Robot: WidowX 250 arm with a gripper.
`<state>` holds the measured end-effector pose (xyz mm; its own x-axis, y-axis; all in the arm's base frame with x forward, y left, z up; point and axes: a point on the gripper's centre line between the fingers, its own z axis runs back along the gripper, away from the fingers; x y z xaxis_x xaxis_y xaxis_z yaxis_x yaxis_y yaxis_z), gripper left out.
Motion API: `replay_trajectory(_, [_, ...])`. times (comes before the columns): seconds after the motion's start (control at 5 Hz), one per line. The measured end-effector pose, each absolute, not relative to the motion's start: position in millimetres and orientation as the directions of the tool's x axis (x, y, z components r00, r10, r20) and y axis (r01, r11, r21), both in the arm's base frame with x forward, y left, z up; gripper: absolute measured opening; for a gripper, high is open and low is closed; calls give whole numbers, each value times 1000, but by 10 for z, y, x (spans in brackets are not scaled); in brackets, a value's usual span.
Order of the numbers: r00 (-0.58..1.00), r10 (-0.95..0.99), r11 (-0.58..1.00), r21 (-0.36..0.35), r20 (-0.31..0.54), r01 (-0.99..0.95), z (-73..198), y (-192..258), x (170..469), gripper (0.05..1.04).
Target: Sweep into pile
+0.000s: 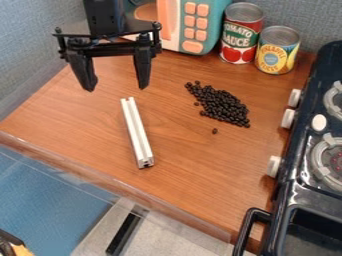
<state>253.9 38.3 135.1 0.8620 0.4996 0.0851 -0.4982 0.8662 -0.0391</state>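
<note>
The black gripper (116, 89) hangs at the upper left of the frame, its two fingers spread wide with nothing between them. Just below lies a pale metal bar (137, 132), slanting left of centre. The dark beans (222, 105) lie heaped right of centre, one apart below.

Table (180, 175): wood-grained top with a clear raised edge along its near side. Toy microwave (221, 15), far side: teal and white body, orange buttons in paired rows. Tomato sauce can (242, 32), red, right of the microwave; pineapple can (277, 50), yellow and blue, just beside it to the right. Toy stove (287, 200), right side: black body, white knobs, grey burner grates, black handle at its near left.
</note>
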Motion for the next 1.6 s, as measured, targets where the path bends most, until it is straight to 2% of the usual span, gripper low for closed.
replay_trajectory(0.2, [861, 505, 863, -32, 57, -504, 1277, 377, 2527, 1001])
replay_trajectory(0.4, [843, 537, 843, -54, 33, -535, 1119, 347, 2619, 1001])
replay_trajectory(0.6, [820, 570, 821, -65, 47, -567, 924, 363, 2717, 1001])
replay_trajectory(0.8, [772, 623, 782, -120, 127, -611, 817, 429, 2801, 1001])
replay_trajectory(1.0, [753, 638, 770, -123, 160, -626, 669, 469, 2832, 1001])
replay_trajectory(1.2, [741, 654, 755, -85, 150, -650, 493, 523, 2846, 1001])
replay_trajectory(1.6, [743, 662, 747, -15, 99, -664, 333, 512, 2854, 1001])
